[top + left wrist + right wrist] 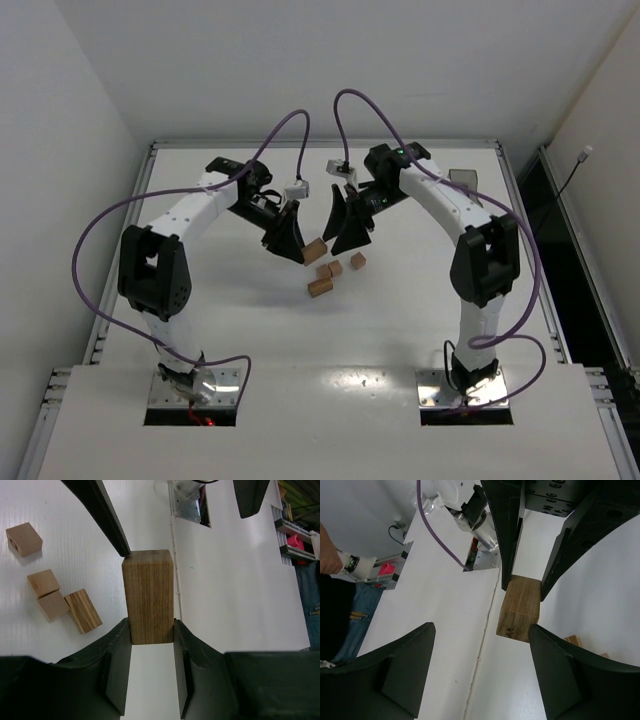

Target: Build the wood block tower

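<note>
Left hand (152, 630) is clamped tight on the long block (148, 595), pinching its near end between both fingers while the rest sticks straight out ahead over the table (240, 605). Right hand (480, 650) gapes wide and grips nothing, facing that same block just ahead of it, one fingertip right by the block's far corner. Off to the side of the left hand, three blocks (52, 605) huddle together on the table, and a lone cube (23, 539) sits apart further out.
</note>
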### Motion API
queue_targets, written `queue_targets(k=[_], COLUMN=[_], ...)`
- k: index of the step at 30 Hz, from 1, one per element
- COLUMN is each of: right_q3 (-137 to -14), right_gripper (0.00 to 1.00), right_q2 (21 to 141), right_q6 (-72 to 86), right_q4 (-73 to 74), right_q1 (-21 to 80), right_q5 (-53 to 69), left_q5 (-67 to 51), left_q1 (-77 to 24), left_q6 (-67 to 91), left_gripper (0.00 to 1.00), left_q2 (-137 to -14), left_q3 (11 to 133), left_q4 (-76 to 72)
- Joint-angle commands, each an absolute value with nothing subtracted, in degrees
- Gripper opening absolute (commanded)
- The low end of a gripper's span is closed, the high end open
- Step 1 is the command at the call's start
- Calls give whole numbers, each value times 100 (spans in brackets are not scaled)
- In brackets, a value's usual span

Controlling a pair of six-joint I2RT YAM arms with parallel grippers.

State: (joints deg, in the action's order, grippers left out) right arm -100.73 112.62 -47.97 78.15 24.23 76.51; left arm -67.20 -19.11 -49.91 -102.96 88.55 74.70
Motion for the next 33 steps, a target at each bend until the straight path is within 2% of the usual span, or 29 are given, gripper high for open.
queue_targets(k=[1,10,13,15,21,24,25,27,28,29,30,31,32,33], right_q3=[-10266,-10318,-10318,-10318,-10318,-10257,-10257,-10257,-10257,-10205,-10204,-10152,-10151,-10151], right_gripper=[72,74,70,64,54,38,26,11,0,0,0,0,0,0], right_q2=[11372,11540,11540,11592,11593,11593,11593,11541,11540,11540,11488,11426,11426,11347], right_q6=[-4677,-4115,-3947,-3833,-3306,-3007,-3006,-2892,-2892,-2839,-2839,-2839,-2761,-2690], right_q4=[7796,7358,7216,7163,6671,6382,6329,6258,6188,6127,6126,6039,5925,5872], right_q1=[2408,2469,2522,2522,2522,2522,2522,2522,2522,2522,2522,2522,2470,2470], right_q5=[7946,7840,7840,7840,7840,7840,7840,7840,7840,7762,7691,7690,7473,7358], left_q5=[-7128,-7242,-7242,-7242,-7242,-7242,-7242,-7242,-7242,-7242,-7242,-7242,-7181,-7181], left_q1=[-1863,-1863,-1863,-1863,-1863,-1863,-1863,-1863,-1863,-1863,-1863,-1863,-1863,-1802], left_q6=[-5265,-5212,-5089,-5036,-5036,-5036,-5036,-5036,-5036,-5036,-4923,-4800,-4573,-4144], left_gripper=[0,0,0,0,0,0,0,0,0,4,16,35,42,46], left_q2=[-10020,-10020,-10020,-10020,-10020,-10020,-10020,-10020,-10020,-10020,-10020,-10020,-9933,-9784], left_q3=[9105,9281,9334,9387,9335,9334,9334,9334,9282,9281,9229,9142,9062,8844], left_q4=[7453,7453,7348,7348,7295,7295,7295,7295,7295,7234,7181,7102,6719,6541])
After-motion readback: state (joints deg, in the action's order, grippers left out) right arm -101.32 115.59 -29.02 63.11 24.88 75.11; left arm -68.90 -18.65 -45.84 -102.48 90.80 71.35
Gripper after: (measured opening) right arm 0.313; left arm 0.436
